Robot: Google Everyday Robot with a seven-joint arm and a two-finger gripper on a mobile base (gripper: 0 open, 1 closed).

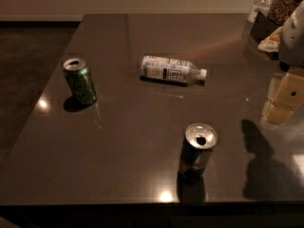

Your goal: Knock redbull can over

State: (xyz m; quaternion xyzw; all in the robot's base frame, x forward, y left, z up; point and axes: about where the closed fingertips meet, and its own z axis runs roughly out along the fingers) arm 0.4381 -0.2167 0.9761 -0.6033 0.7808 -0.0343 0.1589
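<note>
The redbull can (pixel 198 151) stands upright, lower centre of the table (pixel 123 141), so nothing is done. The hand (pixel 283 99) hangs at the right edge, well apart; it is open.

Upright green can (pixel 80 81) and sideways clear bottle (pixel 171 70) on dark table (pixel 118 141).

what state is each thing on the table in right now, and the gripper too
redbull can: upright, top opened, not knocked over yet
green can: upright, top opened
plastic bottle: lying on its side, white cap on, cap end pointing right
gripper: at the right edge of the view, over the table, apart from the redbull can
</note>
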